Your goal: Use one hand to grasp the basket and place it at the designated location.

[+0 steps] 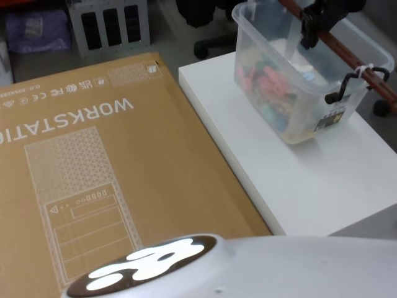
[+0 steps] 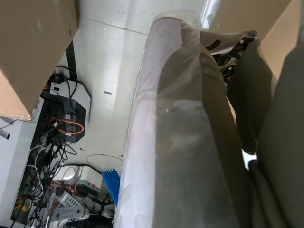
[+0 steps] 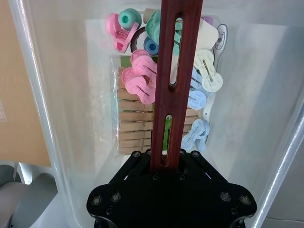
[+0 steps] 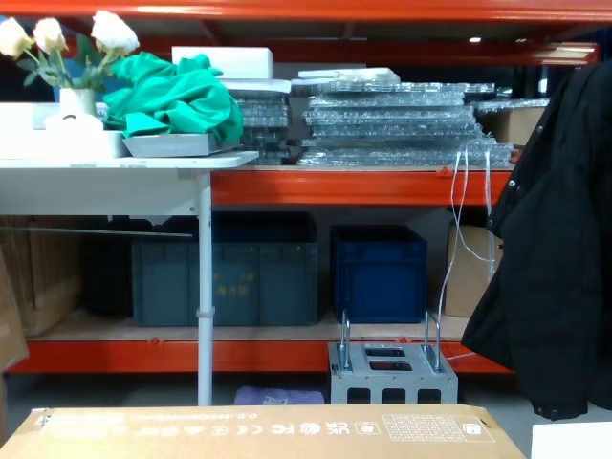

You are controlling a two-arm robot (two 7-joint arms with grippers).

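Observation:
The basket [image 1: 298, 81] is a clear plastic tub standing at the far right of the white table [image 1: 298, 186]. It holds pink, blue and cream clothes pegs [image 3: 142, 80] and wooden ones. Its reddish-brown bar handle [image 1: 347, 59] runs across the top on black hooks [image 1: 342, 89], with a white zip tie [image 1: 363, 68] near one end. My right gripper [image 1: 312, 28] reaches in from above and is shut on the handle [image 3: 173, 57]. In the right wrist view the bar rises straight out of the black gripper [image 3: 166, 159]. My left arm hangs low beside the table, its camera facing the floor.
A large brown cardboard box [image 1: 93, 155] printed WORKSTATION lies left of the table, touching its edge. Behind stand a grey metal rack [image 1: 111, 25] and an office chair base [image 1: 214, 43]. Orange shelving with dark blue crates [image 4: 378, 273] and a black coat [image 4: 555, 258] is farther off.

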